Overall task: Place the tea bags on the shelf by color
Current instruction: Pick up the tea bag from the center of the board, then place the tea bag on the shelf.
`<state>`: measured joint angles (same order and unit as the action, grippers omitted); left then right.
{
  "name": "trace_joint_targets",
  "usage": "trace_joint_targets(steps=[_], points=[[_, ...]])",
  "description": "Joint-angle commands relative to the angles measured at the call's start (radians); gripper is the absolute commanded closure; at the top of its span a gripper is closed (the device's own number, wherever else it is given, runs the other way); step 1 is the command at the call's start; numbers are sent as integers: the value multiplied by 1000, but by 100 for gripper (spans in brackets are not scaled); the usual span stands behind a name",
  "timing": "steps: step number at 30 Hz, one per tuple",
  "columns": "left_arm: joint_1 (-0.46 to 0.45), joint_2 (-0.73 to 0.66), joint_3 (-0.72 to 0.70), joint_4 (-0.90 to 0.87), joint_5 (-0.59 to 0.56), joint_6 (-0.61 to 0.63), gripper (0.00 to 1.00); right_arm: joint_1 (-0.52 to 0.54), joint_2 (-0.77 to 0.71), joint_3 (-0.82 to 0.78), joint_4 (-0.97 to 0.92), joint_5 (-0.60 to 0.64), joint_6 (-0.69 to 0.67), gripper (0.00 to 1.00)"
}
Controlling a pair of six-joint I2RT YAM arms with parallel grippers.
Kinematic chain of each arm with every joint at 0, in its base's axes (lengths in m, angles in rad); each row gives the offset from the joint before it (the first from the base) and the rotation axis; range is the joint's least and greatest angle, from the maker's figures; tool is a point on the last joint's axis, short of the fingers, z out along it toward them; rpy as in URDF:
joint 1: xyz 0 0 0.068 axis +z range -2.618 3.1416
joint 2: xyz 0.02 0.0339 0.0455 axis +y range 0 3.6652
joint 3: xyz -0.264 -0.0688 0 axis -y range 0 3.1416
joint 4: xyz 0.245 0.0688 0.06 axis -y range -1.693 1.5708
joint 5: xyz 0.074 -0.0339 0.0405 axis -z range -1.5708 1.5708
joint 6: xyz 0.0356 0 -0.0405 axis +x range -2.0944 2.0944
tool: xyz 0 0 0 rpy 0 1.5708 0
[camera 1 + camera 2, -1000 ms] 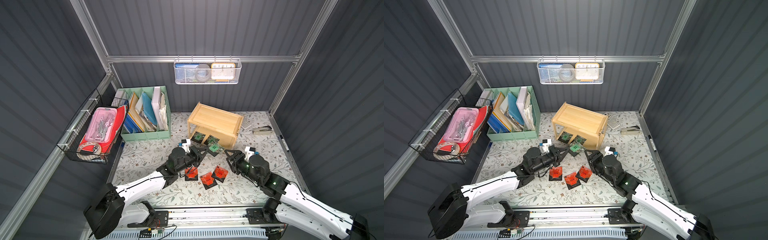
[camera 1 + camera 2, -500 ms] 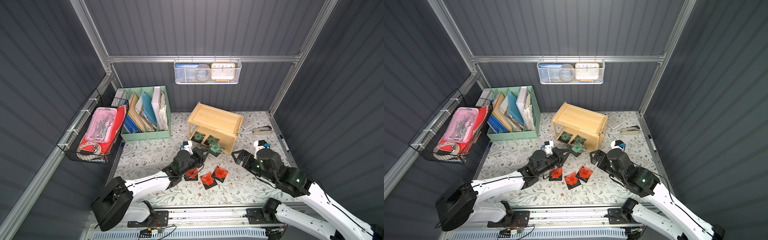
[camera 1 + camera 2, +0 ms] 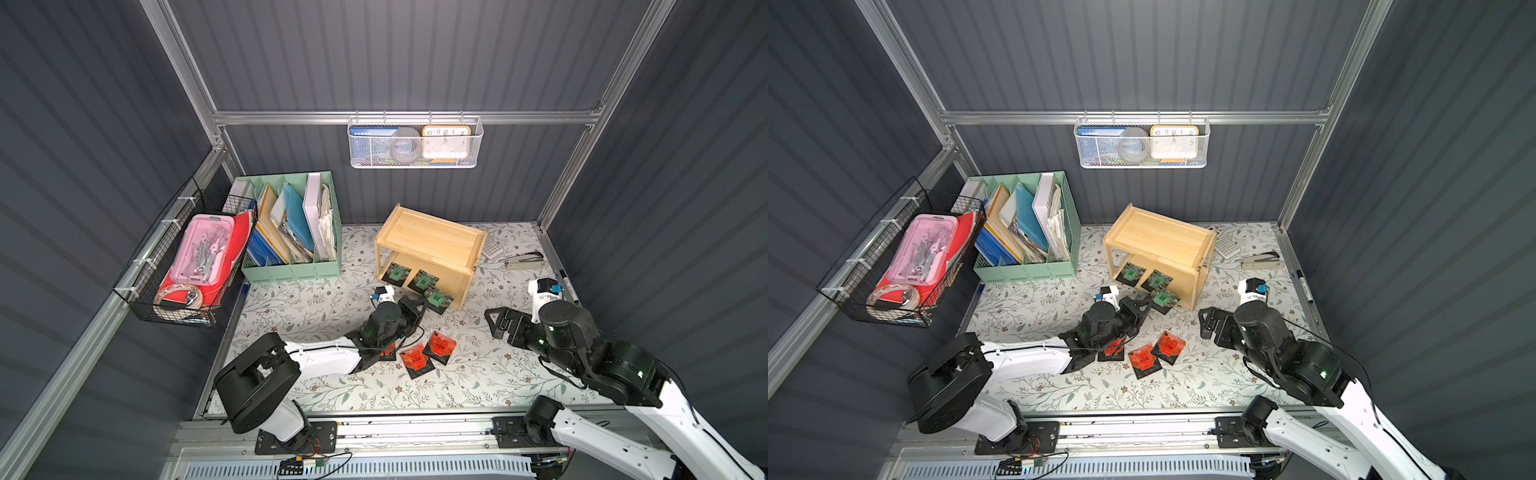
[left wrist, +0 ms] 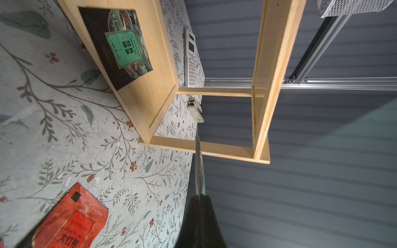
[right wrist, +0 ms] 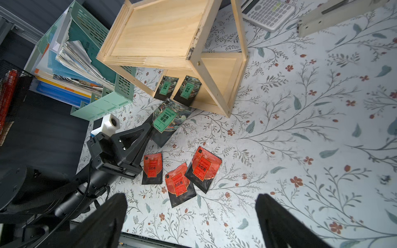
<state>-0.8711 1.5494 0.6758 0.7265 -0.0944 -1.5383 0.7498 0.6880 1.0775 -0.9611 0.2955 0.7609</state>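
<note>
Left claw (image 5: 147,128) pinches a green bag (image 5: 166,120) by its corner, just before the shelf (image 5: 154,36), whose low tier ahead holds two green bags (image 5: 166,87). Three red bags (image 5: 204,165) lie on the mat (image 5: 300,128) beside it. Right claw (image 5: 192,197), spread and empty, hangs well apart.

The left arm (image 3: 328,357) hides most of one red tea bag (image 3: 389,351) (only a corner shows).

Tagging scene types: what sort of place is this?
Probably a mock office desk in a test cell: mint-green plastic file organizer full of folders, grey keypad calculator and pale metal stapler.
</note>
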Motion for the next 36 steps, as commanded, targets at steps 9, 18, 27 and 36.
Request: trace_joint_targets(steps=[9,18,27,36], points=[[-6,118,100,37,-56,17,100,-3,-57,32,-47,26,-84,1],[-6,219,188,31,-71,16,100,-3,-47,58,-79,51,-114,1],[-6,323,280,12,-67,1,100,-2,-53,83,-86,13,-215,1],[-5,402,359,-20,-79,-8,100,-3,-61,101,-100,42,-275,1]])
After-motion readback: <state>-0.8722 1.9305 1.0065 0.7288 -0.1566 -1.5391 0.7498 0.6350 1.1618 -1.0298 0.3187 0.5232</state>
